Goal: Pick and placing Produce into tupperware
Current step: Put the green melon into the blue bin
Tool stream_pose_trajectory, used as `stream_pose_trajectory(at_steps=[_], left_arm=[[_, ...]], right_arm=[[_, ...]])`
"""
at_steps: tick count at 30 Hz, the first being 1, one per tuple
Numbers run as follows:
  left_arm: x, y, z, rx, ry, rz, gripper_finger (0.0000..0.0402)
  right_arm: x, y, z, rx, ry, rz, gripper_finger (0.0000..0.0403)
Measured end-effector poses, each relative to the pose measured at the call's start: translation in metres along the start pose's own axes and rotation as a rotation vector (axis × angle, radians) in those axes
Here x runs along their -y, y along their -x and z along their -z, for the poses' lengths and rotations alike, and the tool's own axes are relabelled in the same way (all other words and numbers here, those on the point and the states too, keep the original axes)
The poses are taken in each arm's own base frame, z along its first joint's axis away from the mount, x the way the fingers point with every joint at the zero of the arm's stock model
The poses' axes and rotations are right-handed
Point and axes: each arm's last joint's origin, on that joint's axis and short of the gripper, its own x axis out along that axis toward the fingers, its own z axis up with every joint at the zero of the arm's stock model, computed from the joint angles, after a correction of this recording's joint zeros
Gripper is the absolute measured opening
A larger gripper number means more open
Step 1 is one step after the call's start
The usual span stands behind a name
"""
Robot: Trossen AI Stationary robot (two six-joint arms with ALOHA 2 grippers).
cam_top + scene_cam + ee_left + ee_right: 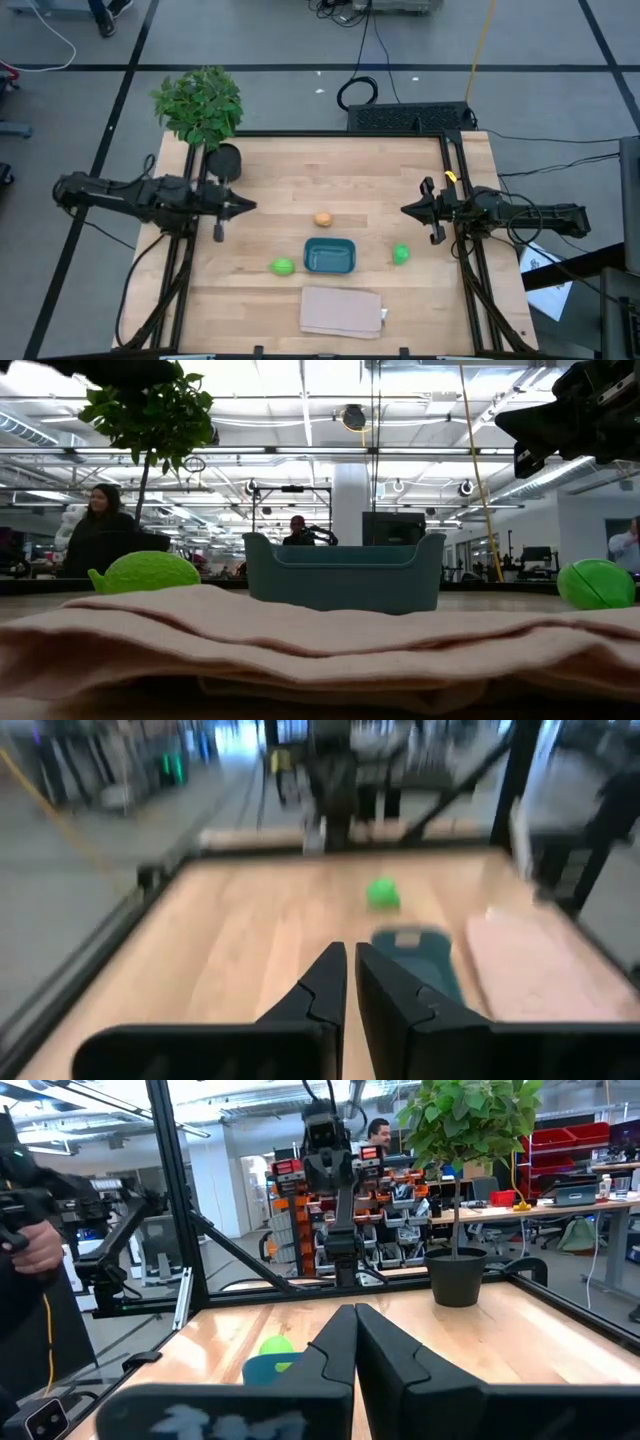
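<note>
Fingers clenched on nothing, both grippers — left hanging over its desk side, right mirroring. Tub sitting empty; limes flanking it, orange piece just behind. Nothing placed yet — all three picks remaining.

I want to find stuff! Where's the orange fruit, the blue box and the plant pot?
orange fruit point(323, 219), high view, its top middle.
blue box point(330, 256), high view, its inside floor.
plant pot point(225, 160), high view, its dark top.
</note>
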Motion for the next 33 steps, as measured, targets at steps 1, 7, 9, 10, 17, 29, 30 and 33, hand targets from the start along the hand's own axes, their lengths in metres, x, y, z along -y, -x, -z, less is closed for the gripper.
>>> stream_pose_trajectory(at_steps=[1,7,9,10,17,29,30,33], left_arm=[[0.000,-0.005,-0.006,-0.048,0.006,-0.009,0.0030],[0.004,-0.026,-0.037,-0.311,0.087,-0.023,0.0030],[0.005,-0.032,-0.041,-0.418,0.099,-0.023,0.0030],[0.006,-0.035,-0.043,-0.456,0.107,-0.022,0.0030],[0.015,-0.059,-0.044,-0.679,0.138,0.078,0.0030],[0.040,-0.105,-0.013,-0.869,-0.027,0.262,0.0031],[0.041,-0.109,-0.010,-0.878,-0.036,0.265,0.0031],[0.043,-0.116,-0.003,-0.912,-0.059,0.286,0.0031]], right_arm=[[0.000,0.000,0.000,0.000,0.000,0.000,0.0000],[0.000,0.000,0.000,0.000,-0.001,0.000,0.0000],[0.000,0.000,0.000,0.000,-0.001,0.001,0.0000],[0.000,0.000,0.000,-0.001,0.000,0.001,0.0000],[0.000,0.000,0.000,-0.001,0.000,0.000,0.0000],[0.000,0.000,0.000,-0.001,0.015,0.001,0.0000],[0.000,0.000,0.000,-0.001,0.015,0.001,0.0000],[0.000,0.000,0.000,-0.003,0.015,0.001,0.0000]])
